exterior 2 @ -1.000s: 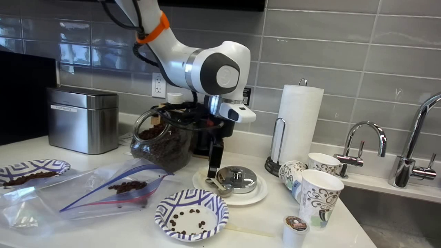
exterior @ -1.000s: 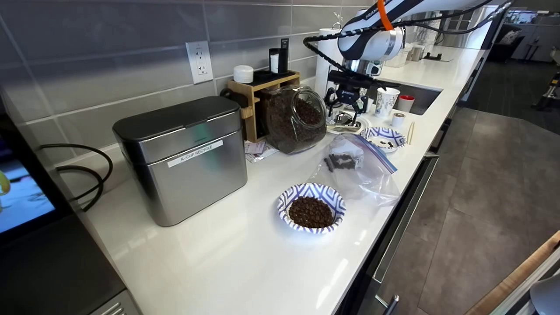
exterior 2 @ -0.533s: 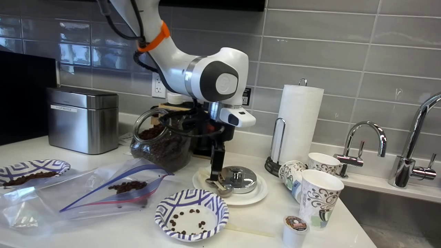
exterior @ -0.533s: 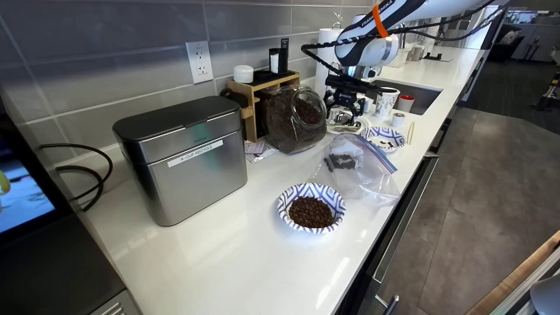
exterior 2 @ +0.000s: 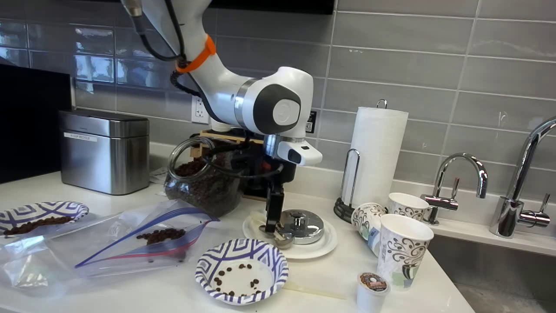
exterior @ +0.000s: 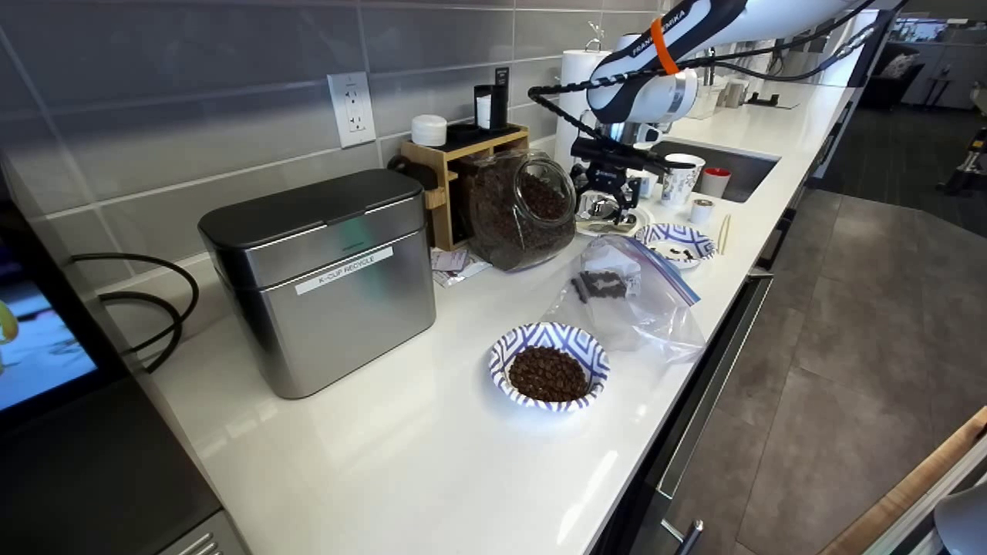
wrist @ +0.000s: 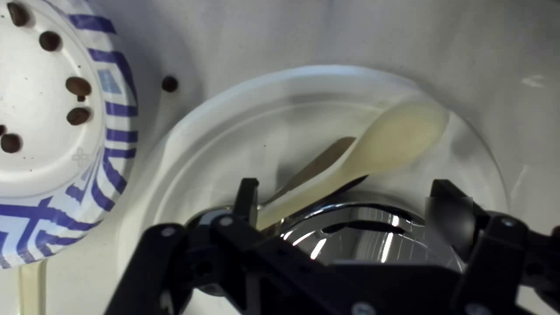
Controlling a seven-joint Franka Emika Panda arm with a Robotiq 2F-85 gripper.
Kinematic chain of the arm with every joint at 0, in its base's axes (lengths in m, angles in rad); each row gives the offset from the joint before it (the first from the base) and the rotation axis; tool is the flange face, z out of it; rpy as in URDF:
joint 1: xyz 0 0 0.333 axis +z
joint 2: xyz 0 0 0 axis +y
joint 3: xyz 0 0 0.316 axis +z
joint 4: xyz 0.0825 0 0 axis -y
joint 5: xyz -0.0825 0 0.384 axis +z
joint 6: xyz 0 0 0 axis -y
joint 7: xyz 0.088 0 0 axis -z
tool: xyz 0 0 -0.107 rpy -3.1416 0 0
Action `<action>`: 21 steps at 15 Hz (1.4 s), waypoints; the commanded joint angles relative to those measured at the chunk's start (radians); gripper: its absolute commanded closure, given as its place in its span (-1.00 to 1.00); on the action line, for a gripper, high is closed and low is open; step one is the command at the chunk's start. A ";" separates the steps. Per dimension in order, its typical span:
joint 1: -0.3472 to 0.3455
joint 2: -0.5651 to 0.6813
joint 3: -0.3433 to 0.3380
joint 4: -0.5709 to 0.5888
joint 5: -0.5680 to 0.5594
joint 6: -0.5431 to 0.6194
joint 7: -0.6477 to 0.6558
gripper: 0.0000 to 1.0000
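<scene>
Wrist view: fingers (wrist: 248,197) spread apart, holding nothing, near a pale spoon (wrist: 367,153) on the white plate (wrist: 245,140), beside a metal lid (wrist: 350,247); the spoon looks light, stiff and smooth, probably best pinched at its narrow handle (wrist: 302,197)

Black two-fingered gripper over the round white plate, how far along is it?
Apparently done: reaching, as the gripper hangs low over the plate. In hand: nothing gripped; its jaws stand open. Left, perhaps: a grip, since the cream-coloured, plastic-looking spoon lies ungripped there.
</scene>
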 commanded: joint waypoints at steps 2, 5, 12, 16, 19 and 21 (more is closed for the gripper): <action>0.018 0.033 -0.017 0.034 -0.009 0.004 0.007 -0.99; 0.018 0.036 -0.018 0.038 -0.010 0.003 0.007 -0.99; 0.017 0.037 -0.019 0.044 -0.007 -0.001 0.006 -0.88; 0.016 0.036 -0.020 0.047 -0.007 -0.003 0.004 -0.84; 0.016 0.033 -0.020 0.050 -0.007 -0.012 0.004 -0.86; 0.018 0.029 -0.024 0.053 -0.010 -0.033 0.015 -0.93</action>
